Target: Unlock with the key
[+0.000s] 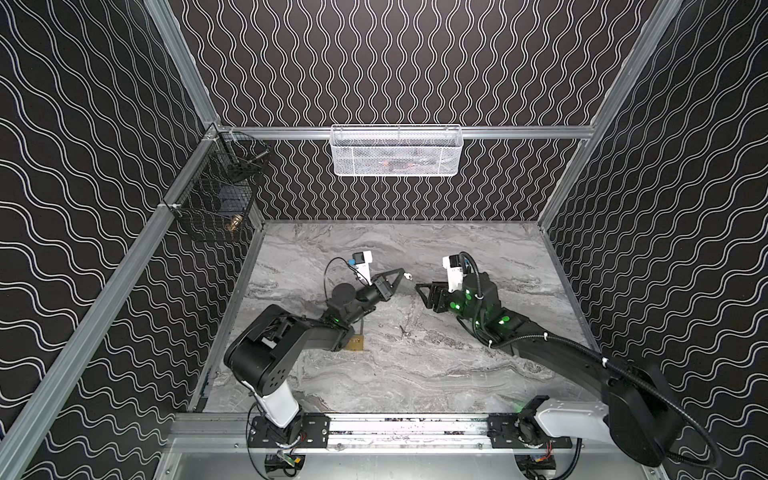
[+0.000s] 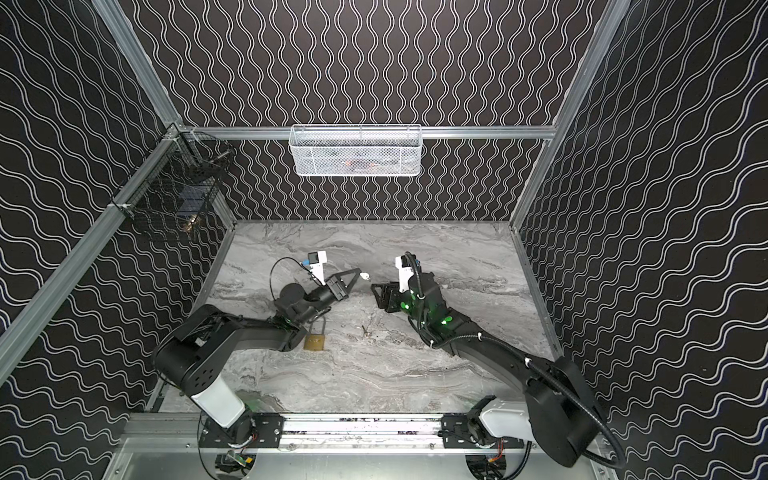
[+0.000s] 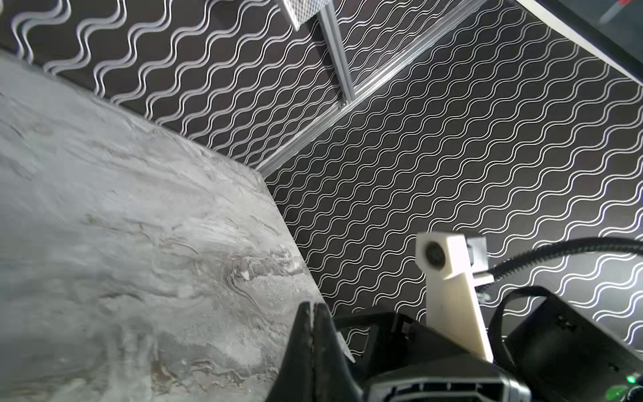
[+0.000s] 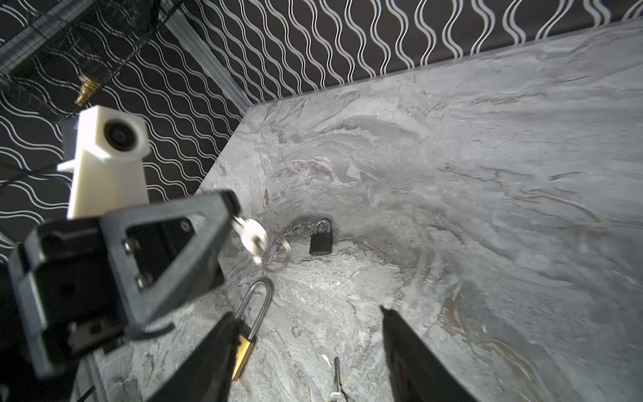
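Clamped together at the tips of the left gripper point(image 4: 233, 213) on a small silver key point(image 4: 252, 236): bright metal, rounded head, too blurred to tell the gripped end. Just behind it, a thin wire ring point(image 4: 278, 252). Held up in the air over the middle of the grey marble table point(image 1: 457, 374), clear of the surface; in both top views only a pale speck at the gripper's point. Facing it across a short gap, the right gripper point(image 4: 306, 311), dark fingers spread apart, nothing between them. Flat on the table below: a brass padlock point(image 4: 245, 348) with a long steel shackle, partly under the left arm in both top views; farther off, a small black padlock point(image 4: 320, 238), shackle up; near the brass one but apart from it, a second key point(image 4: 336, 377), slim and dull.
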Controlling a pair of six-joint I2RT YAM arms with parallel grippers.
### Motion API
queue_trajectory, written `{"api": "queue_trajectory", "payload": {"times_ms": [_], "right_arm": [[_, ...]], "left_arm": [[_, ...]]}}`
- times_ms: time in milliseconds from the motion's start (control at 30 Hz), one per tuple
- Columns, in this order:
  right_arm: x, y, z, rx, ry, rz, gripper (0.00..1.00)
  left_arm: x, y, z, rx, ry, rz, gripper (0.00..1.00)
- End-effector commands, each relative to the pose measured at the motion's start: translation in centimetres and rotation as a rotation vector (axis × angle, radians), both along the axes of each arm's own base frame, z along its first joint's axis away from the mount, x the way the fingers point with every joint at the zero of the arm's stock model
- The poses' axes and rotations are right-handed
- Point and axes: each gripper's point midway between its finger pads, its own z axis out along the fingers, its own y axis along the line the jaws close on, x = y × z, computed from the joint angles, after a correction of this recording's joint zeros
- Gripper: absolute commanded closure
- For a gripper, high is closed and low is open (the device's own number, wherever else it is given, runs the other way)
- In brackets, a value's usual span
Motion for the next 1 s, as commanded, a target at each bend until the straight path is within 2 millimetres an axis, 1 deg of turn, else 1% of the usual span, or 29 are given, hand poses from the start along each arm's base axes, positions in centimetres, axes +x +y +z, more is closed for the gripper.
{"api": "queue_trajectory", "payload": {"times_ms": [0, 67, 133, 300, 367, 500, 633, 767, 867, 967], "right_arm": [[0.0, -1.6, -0.5, -0.045, -0.023, -0.049, 0.34], [-0.3, -1.7, -0.2, -0.034, -0.041, -0.026, 0.34], [-0.9, -1.2, 0.9, -0.002, -0.091, 0.026, 0.34], [-3.3, 0.8, 4.6, 0.087, -0.262, 0.214, 0.34], [-4.1, 1.6, 5.1, 0.096, -0.286, 0.285, 0.35], [-5.5, 3.1, 5.0, 0.114, -0.296, 0.422, 0.38], [-6.6, 3.7, 5.7, 0.167, -0.321, 0.486, 0.42], [-6.5, 4.1, 6.1, 0.174, -0.321, 0.501, 0.44], [-6.6, 4.5, 6.3, 0.174, -0.326, 0.526, 0.46], [-6.2, 4.8, 5.8, 0.152, -0.309, 0.523, 0.48]], "left_arm": [[-1.7, 0.2, -0.1, 0.083, -0.087, -0.122, 1.00], [-2.0, 0.3, -1.0, 0.130, -0.076, -0.173, 1.00], [-2.8, 0.1, -1.7, 0.177, -0.095, -0.235, 1.00], [-4.6, 0.1, -1.7, 0.283, -0.159, -0.296, 1.00], [-5.1, 0.4, -1.3, 0.330, -0.183, -0.301, 1.00], [-6.3, 0.9, -0.5, 0.453, -0.244, -0.318, 1.00], [-7.2, 1.3, 0.3, 0.543, -0.289, -0.333, 1.00], [-8.1, 1.2, 1.2, 0.538, -0.341, -0.368, 1.00], [-8.5, 1.0, 1.7, 0.512, -0.371, -0.382, 1.00], [-8.9, 0.8, 2.6, 0.471, -0.397, -0.395, 1.00]]}}
